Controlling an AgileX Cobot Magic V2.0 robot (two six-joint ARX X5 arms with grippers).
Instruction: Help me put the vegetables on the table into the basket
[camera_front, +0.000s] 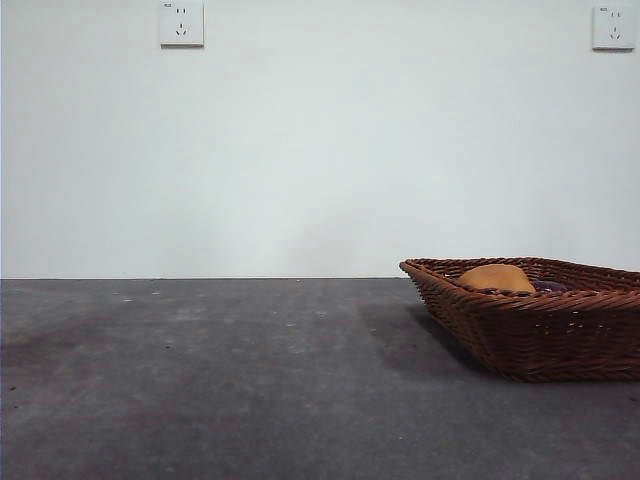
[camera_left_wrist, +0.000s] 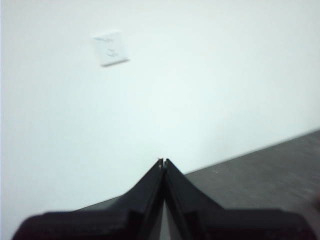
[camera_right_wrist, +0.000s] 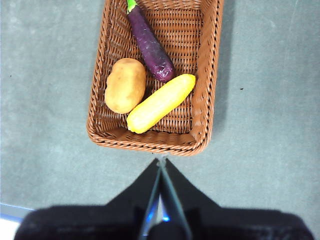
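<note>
Grey bench (camera_front: 200, 380) is lying bare in the front view, with the basket (camera_front: 530, 320) sitting at its lower right and the potato (camera_front: 497, 278) peeking over the rim. From above, the right end effector (camera_right_wrist: 162, 161) is hanging with jaws together just off the basket's short edge, all three vegetables lying inside: potato, yellow piece (camera_right_wrist: 160, 103) slanting lower left to upper right, eggplant (camera_right_wrist: 150, 46) pointing its stem away toward the frame's top. Left end effector (camera_left_wrist: 163, 161), jaws also together, is facing the wall; nothing seems left to pick.

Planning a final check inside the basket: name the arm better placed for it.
Right. The right gripper hangs over the basket, jaws shut, looking down on the potato, eggplant and yellow vegetable inside. The left gripper faces the wall.
</note>
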